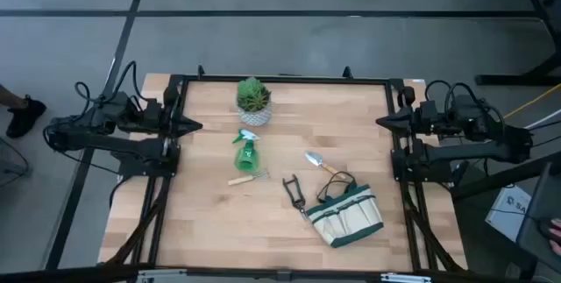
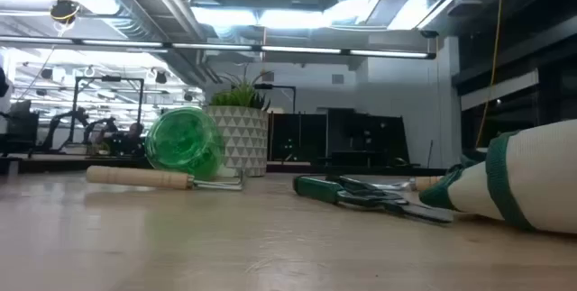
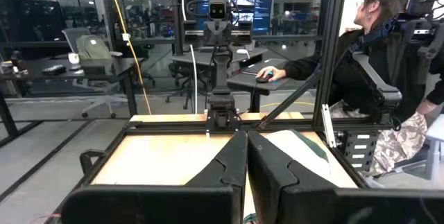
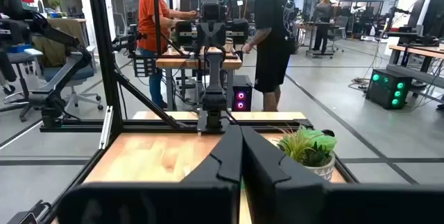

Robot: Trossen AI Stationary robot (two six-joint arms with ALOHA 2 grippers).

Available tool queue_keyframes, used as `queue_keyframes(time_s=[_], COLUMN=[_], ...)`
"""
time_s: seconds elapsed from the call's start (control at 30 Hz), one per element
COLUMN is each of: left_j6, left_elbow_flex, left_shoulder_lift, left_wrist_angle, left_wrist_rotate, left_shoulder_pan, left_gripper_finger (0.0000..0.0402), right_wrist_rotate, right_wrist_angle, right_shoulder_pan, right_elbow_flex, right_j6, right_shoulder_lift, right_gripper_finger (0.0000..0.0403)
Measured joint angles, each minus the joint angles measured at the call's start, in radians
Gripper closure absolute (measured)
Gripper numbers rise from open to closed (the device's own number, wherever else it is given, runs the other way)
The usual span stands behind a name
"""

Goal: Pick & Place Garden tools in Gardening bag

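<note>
The green spray bottle (image 1: 245,152) lies on its side at the table's middle, with the wooden-handled hand rake (image 1: 247,178) just near of it. The green-handled pruning shears (image 1: 294,193) and the wooden-handled trowel (image 1: 320,163) lie beside the beige gardening bag (image 1: 351,217), which lies on its side at the near right. My left gripper (image 1: 195,126) is shut and empty at the left edge. My right gripper (image 1: 383,122) is shut and empty at the right edge. In the low view the bottle (image 2: 184,140), rake (image 2: 162,177), shears (image 2: 361,194) and bag (image 2: 523,178) show.
A green plant in a white pot (image 1: 253,101) stands at the far middle of the table; it also shows in the right wrist view (image 4: 309,151). People stand and sit beyond the table frame. Bare wood (image 1: 202,222) lies at the near left.
</note>
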Motion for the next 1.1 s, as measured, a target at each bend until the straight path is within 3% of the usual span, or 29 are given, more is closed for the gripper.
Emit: queue_keyframes(time_s=[1.1], left_j6=[0.000], left_elbow_flex=[0.000], left_shoulder_lift=[0.000], left_wrist_angle=[0.000], left_wrist_rotate=[0.000], left_shoulder_pan=[0.000], left_gripper_finger=[0.0391], right_wrist_rotate=[0.000], right_wrist_angle=[0.000], right_shoulder_pan=[0.000], right_elbow_flex=[0.000], right_j6=[0.000], right_shoulder_lift=[0.000], right_gripper_finger=[0.0395])
